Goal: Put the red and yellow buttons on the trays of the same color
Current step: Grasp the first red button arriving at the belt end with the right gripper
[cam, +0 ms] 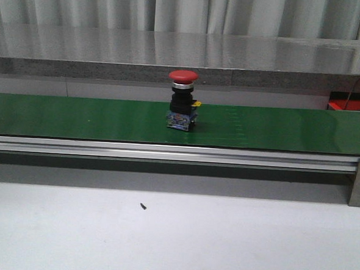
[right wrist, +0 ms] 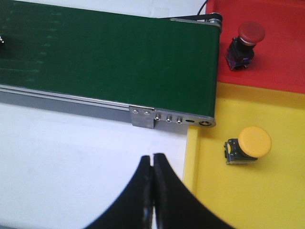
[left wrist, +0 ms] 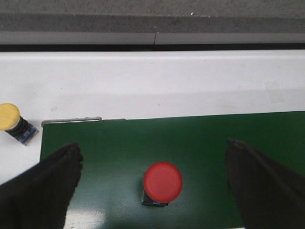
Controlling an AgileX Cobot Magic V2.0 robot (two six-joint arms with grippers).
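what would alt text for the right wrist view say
A red button stands on a red tray and a yellow button on a yellow tray, beside the end of a green conveyor belt. The right pincer is shut above the white table.

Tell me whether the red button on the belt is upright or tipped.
Upright: the red button stands on its base on the belt, cap on top, and the left wrist view looks down on the cap at a slant.

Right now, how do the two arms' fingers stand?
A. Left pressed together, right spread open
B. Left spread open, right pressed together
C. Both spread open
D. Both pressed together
B: the left fingers stand wide apart either side of the red button, while the right fingers touch, holding nothing.
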